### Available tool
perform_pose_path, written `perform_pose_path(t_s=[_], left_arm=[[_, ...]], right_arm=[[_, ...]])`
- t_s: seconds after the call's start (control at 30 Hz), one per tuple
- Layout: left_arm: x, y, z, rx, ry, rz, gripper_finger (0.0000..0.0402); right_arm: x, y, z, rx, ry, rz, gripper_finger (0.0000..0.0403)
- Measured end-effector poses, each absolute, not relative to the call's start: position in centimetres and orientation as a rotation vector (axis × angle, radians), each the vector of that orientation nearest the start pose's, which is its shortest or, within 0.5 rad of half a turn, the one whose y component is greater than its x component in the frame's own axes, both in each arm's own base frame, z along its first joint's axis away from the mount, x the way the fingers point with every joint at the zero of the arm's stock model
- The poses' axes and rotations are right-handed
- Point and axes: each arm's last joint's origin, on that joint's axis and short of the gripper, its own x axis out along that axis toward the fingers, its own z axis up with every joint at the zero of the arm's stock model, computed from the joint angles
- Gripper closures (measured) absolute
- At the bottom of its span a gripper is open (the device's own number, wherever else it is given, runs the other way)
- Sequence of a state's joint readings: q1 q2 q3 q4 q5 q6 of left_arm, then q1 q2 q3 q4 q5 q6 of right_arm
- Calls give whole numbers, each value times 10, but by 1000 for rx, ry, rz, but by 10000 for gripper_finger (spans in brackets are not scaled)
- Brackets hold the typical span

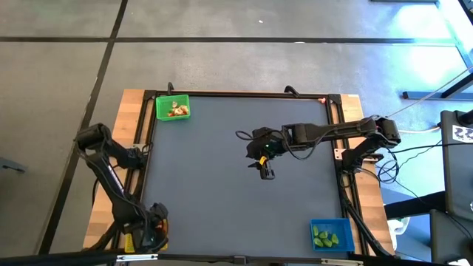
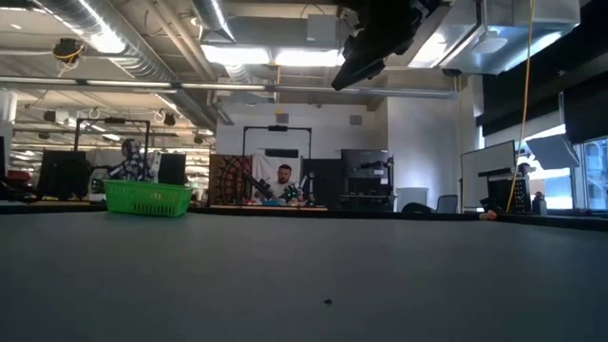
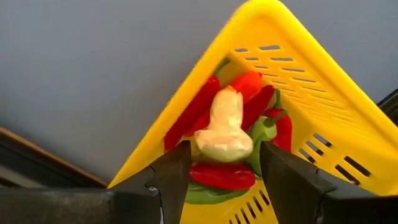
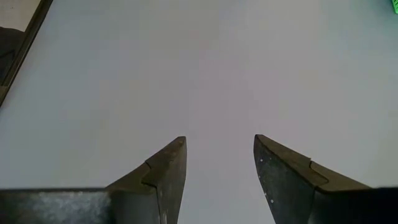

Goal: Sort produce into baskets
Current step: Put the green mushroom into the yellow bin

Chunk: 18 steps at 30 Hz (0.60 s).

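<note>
A yellow basket (image 3: 298,81) at the table's near left corner holds red pepper pieces (image 3: 193,115), green pieces (image 3: 264,130) and a pale piece (image 3: 225,127) lying on top of them. My left gripper (image 3: 224,168) hangs open just above this basket, pointing down, with the pale piece beyond the gap between its fingers. In the high view the left arm (image 1: 151,230) hides most of the yellow basket (image 1: 131,242). My right gripper (image 1: 264,168) stands open above the middle of the table, nothing between its fingers (image 4: 168,174).
A green basket (image 1: 171,108) with a few pale and red pieces stands at the far left. A blue basket (image 1: 329,235) with green pieces stands at the near right. Between them lies bare dark mat (image 1: 222,185). A person (image 2: 283,180) sits far behind the table.
</note>
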State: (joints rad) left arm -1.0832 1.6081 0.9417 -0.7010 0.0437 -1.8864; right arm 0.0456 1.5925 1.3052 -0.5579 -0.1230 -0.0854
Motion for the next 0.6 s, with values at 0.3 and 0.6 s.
perform_pose_path(t_s=[0.3, 0.6], left_arm=[[132, -247, 166, -724, 1484, 409, 303], [131, -246, 169, -651, 1489, 320, 379]], right_arm=[[341, 19, 284, -48, 837, 194, 214], [341, 19, 284, -48, 837, 195, 214]])
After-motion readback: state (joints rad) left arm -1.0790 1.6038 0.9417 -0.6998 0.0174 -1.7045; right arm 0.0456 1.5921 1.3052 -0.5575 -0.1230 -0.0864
